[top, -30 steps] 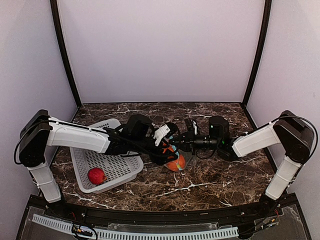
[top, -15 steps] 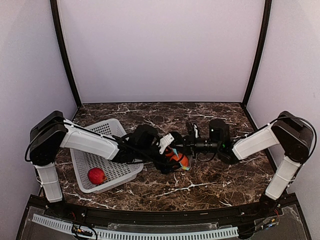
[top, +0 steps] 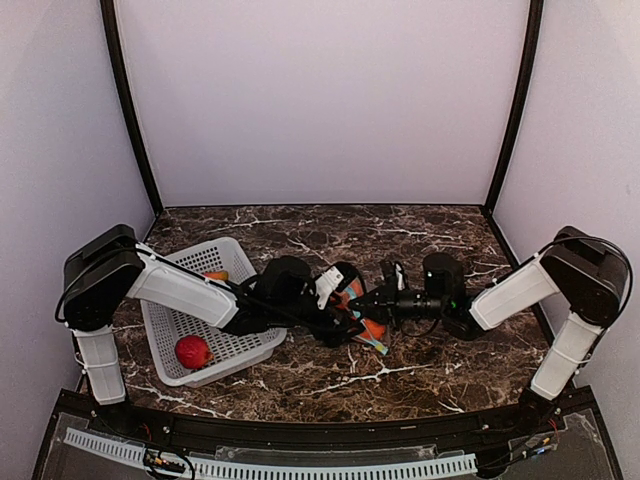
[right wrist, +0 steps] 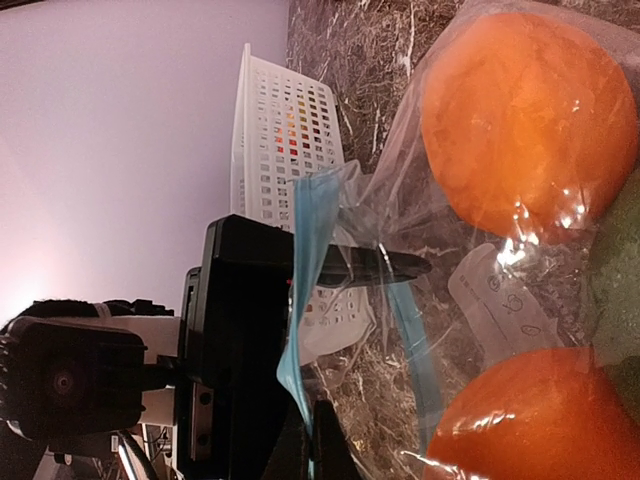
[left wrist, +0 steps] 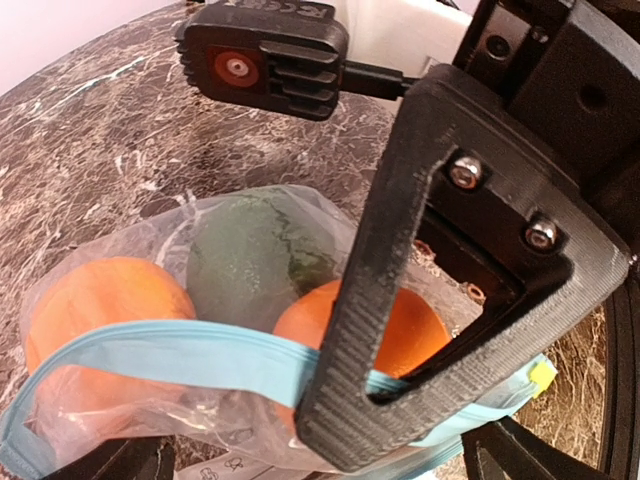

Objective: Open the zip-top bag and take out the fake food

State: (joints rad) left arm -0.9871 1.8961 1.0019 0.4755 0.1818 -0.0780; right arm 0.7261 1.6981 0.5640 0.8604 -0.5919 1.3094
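The bag [top: 370, 330] lies mid-desk [top: 430, 370] between both hands, food [left wrist: 100, 310] inside. The left hand [top: 348, 306] is open at the bag; the right hand pinches the bag's edge. Pull the lips apart slowly, gripping close to the strip.

Bag [top: 368, 327]: clear, orange pieces inside, on the table [top: 440, 372].
Left gripper [top: 345, 304]: at the bag's left side.
Right gripper [top: 381, 300]: at its right side.
Basket [top: 236, 336]: white, holds a red ball [top: 193, 351] and an orange piece [top: 215, 275].
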